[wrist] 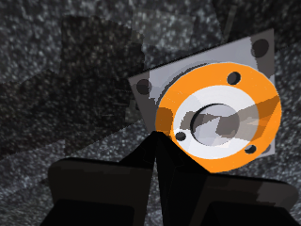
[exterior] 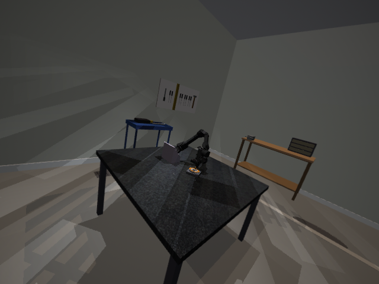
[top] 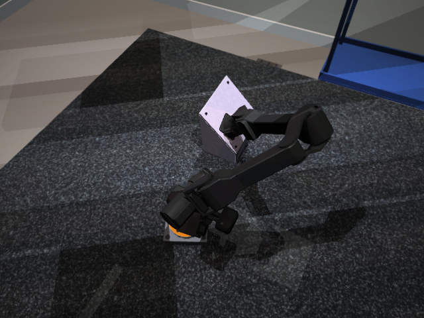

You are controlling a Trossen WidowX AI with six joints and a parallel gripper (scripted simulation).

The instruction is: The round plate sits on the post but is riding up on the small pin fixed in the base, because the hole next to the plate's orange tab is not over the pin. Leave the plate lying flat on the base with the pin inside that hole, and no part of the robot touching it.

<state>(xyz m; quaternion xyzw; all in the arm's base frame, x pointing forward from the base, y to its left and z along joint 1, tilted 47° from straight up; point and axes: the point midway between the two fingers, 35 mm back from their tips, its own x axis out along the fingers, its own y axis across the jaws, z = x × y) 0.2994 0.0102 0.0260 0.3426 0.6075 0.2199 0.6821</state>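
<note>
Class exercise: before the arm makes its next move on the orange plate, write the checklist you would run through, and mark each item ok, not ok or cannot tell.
1. Claw shut and holding nothing: ok.
2. Claw tips at the round plate's rim: ok.
3. Claw clear of the plate: cannot tell, tips meet its edge.
4. Plate on the post: ok.
5. Pin inside the tab hole: cannot tell, pin not visible.
6. Base square on the table: ok.

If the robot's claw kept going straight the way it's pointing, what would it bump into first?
Most likely the orange plate. The shut claw points its tips at the plate's near-left rim, right at the edge in the wrist view. Whether they already touch it is unclear, since depth is hard to judge. The grey base lies just beneath.
</note>
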